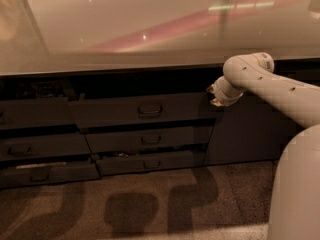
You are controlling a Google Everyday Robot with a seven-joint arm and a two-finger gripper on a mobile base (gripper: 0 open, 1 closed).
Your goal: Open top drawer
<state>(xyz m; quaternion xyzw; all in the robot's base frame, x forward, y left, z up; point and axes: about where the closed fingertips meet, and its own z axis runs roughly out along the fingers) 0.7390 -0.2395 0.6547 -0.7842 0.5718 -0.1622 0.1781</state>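
Camera view shows the robot's white arm (270, 86) reaching leftward along a bank of dark cabinetry under a glossy pale countertop (125, 34). Its gripper (216, 95) is at the upper right corner of the top drawer (110, 113). Whether it touches the panel is unclear, and nothing at this angle reveals whether the gripper is spread or closed. The step in hand appears to be the pull: the gripper is level with the drawer but well to the right of its handle (150, 110), though whether it has a hold on the drawer front can't be made out. The next move would likely call for a further straight pull outward from the cabinet. The top drawer sits directly below the countertop, in the middle of the cabinet run. It is the widest and tallest of the dark grey fronts, with its dark loop handle set at the centre. It looks partly open, though the dim light makes that hard to settle. Two shallower drawer fronts (150, 140) lie stacked beneath it, and a plain dark cabinet door (245, 134) stands to its right, behind the arm.
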